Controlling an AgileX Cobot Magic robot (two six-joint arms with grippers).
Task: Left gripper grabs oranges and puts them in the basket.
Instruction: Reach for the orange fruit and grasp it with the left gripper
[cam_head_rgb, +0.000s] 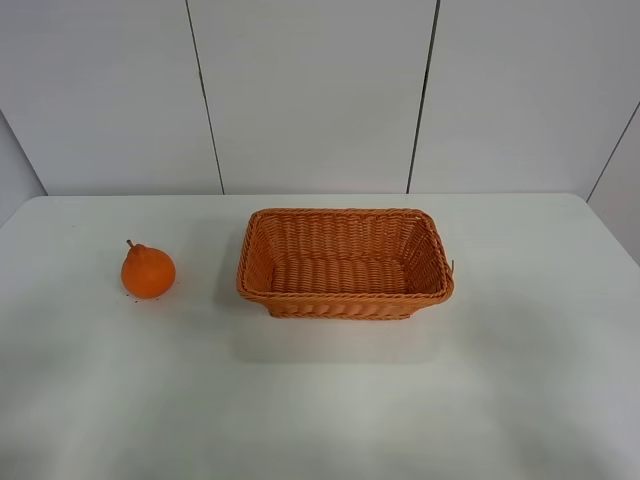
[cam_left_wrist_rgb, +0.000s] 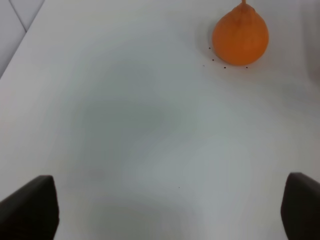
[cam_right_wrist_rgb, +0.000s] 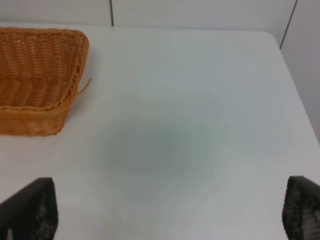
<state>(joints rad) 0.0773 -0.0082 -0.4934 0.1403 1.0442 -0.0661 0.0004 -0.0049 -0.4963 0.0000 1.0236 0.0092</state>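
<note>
Two dark fingertips (cam_left_wrist_rgb: 30, 210) of the left tool (cam_left_wrist_rgb: 165, 207) stand closest to the left wrist camera, one at each side of that view and far from each other. This tool is spread wide and grips nothing, and only the white table (cam_head_rgb: 320, 410) shows between its fingertips. For the right tool (cam_right_wrist_rgb: 165, 210) it is the same: two fingertips, wide apart, nothing between them. By count I see one orange (cam_head_rgb: 148, 271), one basket (cam_head_rgb: 345, 297) and two tools. The orange sits on the table at the left side of the high view, well apart from the basket and not touching it. It is bright orange and round, with a raised bumpy neck and a small brown stem on top. A few tiny dark specks (cam_left_wrist_rgb: 212, 60) lie on the table just beside its base. From the left wrist camera the fruit lies ahead of the left tool, well apart from the fingertips. The basket stands near the middle of the table. It is rectangular, of orange-brown woven wicker, with flared sides and a braided rim, and it is much wider than the fruit. Its woven floor is fully visible. One loose strand (cam_right_wrist_rgb: 84, 86) sticks out at a corner on its right side, and this corner lies ahead of the right tool.
</note>
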